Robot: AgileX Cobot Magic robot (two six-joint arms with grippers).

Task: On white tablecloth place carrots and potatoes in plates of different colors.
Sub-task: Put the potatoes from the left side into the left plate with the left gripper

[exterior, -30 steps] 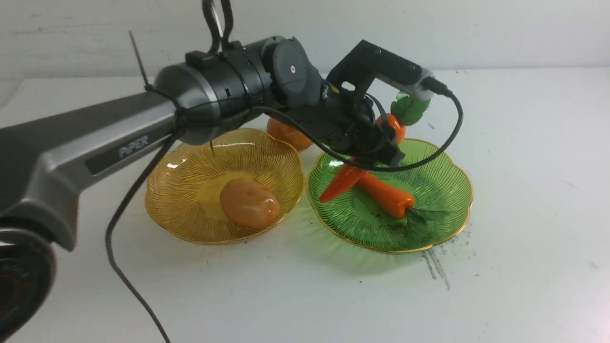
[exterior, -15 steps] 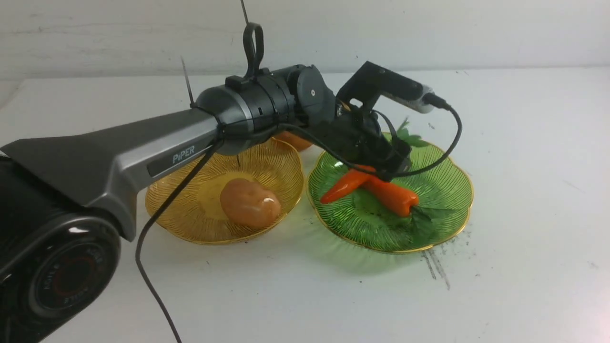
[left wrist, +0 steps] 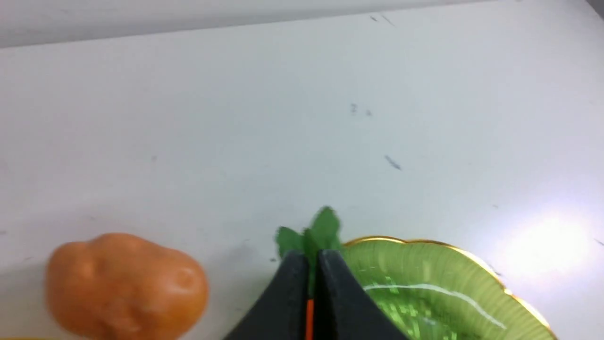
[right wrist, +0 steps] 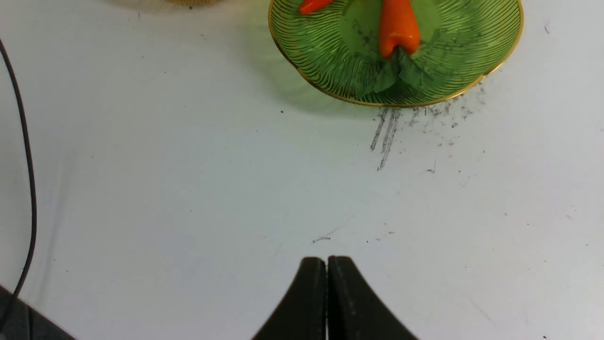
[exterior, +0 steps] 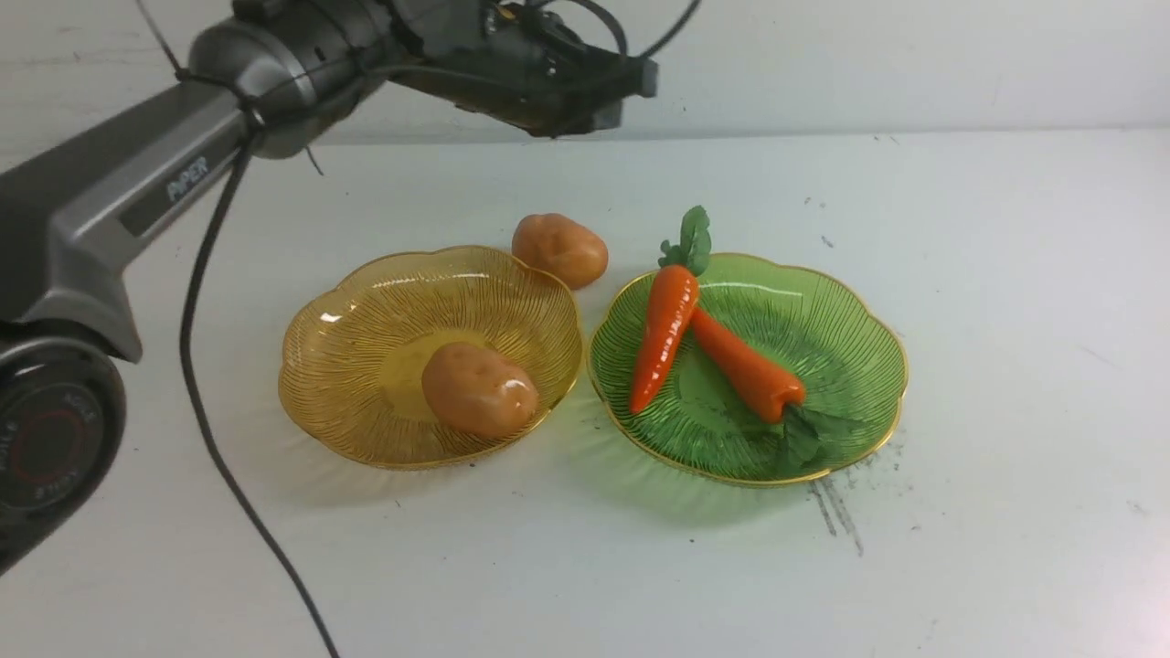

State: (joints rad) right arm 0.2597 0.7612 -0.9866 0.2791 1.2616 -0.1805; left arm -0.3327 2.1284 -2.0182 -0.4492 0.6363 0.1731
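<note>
By my reading, the task is sitting about three quarters done. Both carrots point(exterior: 665, 320) are lying in the green plate point(exterior: 850, 338). One is leaning across the other, with its leafy top poking over the rim toward the far edge of the worktop point(exterior: 585, 567). The first potato point(exterior: 477, 388) is resting in the amber plate point(exterior: 356, 356), which is standing just beside the green plate, on the side toward the left edge. The second potato point(exterior: 559, 249) is lying on the white tablecloth point(exterior: 1005, 274), just behind the amber plate's far rim and near the gap between the two plates. Moving it into the amber plate is looking like the only step left.

The left end effector point(left wrist: 311, 257) is hovering high above the worktop toward the far edge, its fingers together and gripping nothing. In its wrist view the second potato is showing off to one side of the closed fingers, clearly apart from them. Reaching the potato is probably calling for a shift toward the left edge, an opening and a descent. The right end effector point(right wrist: 326, 260) is idling above bare cloth near the near edge, fingers pressed together and empty, well apart from that potato.
</note>
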